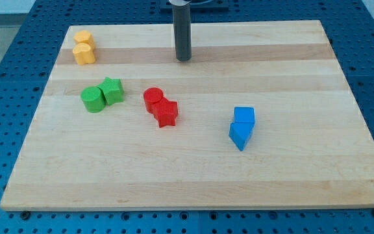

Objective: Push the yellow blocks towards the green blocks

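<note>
Yellow blocks [84, 47] sit at worktop's top-left corner, green blocks [102, 95] just below. My tip [184, 58] is top-centre, touching nothing; no claw fitted. Risk: off-centre push splits the pair.

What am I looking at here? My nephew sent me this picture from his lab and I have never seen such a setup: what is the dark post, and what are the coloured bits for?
There is one picture, from a single camera looking down at a slant on a wooden board; where the camera is mounted is not on record. The dark post is the end of a robot arm. It has no hand and holds nothing: it only pushes things by sliding my tip over the wood. On the board lie small blocks in pairs: two yellow blocks at the view's top left, two green blocks just below them, two red blocks near the middle, and two blue blocks to the view's right. The tip stands near the top edge, touching no block. The job is to push the yellow pair towards the green pair.
</note>
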